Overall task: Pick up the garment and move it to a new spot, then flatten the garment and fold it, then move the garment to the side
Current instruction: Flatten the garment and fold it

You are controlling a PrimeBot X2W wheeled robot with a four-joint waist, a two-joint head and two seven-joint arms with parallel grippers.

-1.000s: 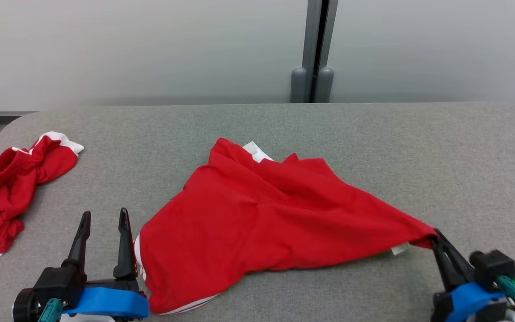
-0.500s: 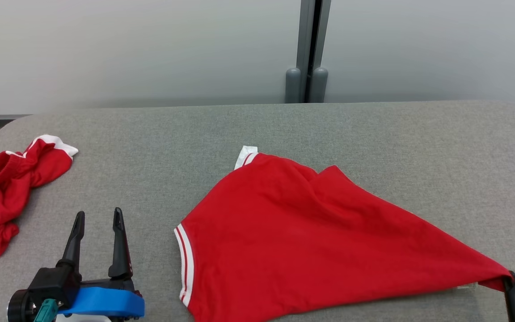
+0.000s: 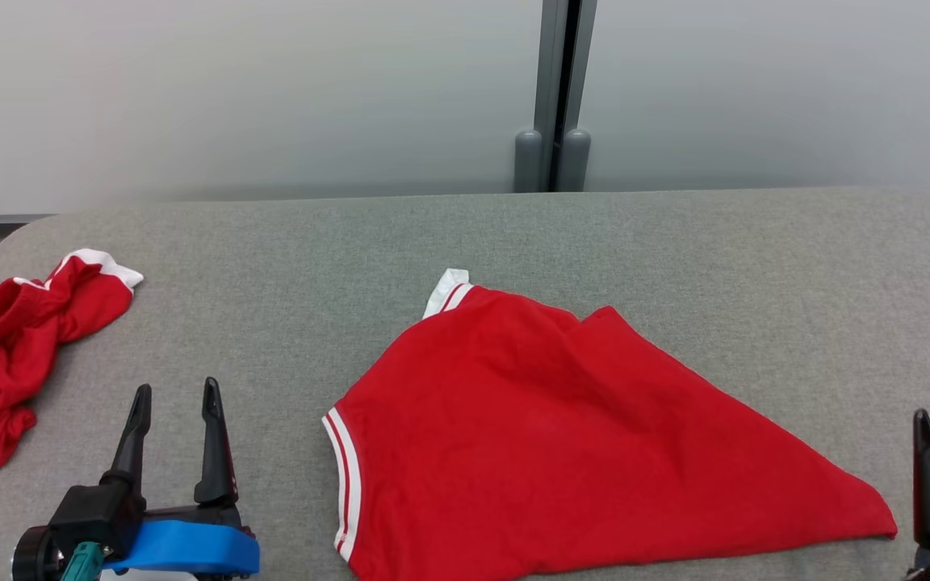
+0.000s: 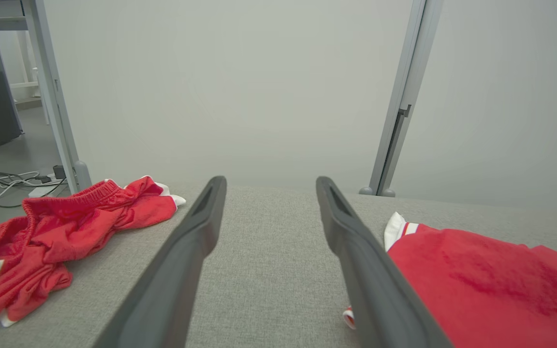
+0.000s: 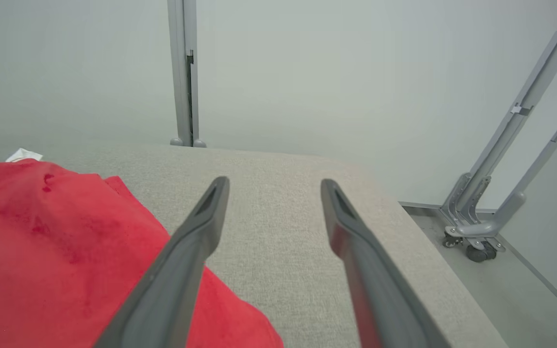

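Head view: red shirt (image 3: 562,436) lies spread on the grey worktop (image 3: 675,242), its right corner drawn to a point, probably to flatten it. Right claw (image 5: 273,182) sits just beside that corner, jaws wide, empty; a second ago it pinched the corner. Left claw (image 3: 176,391), left of the shirt, is wide open, empty, unchanged.

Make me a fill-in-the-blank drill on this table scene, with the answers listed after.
1. The cuff of the red shirt is trimmed in red and ____.
2. The right gripper, beside the shirt's corner, has its jaws ____ with nothing between them.
3. In the head view, the crumpled red garment lies on the shirt's ____ side.

Missing words: white; open; left.
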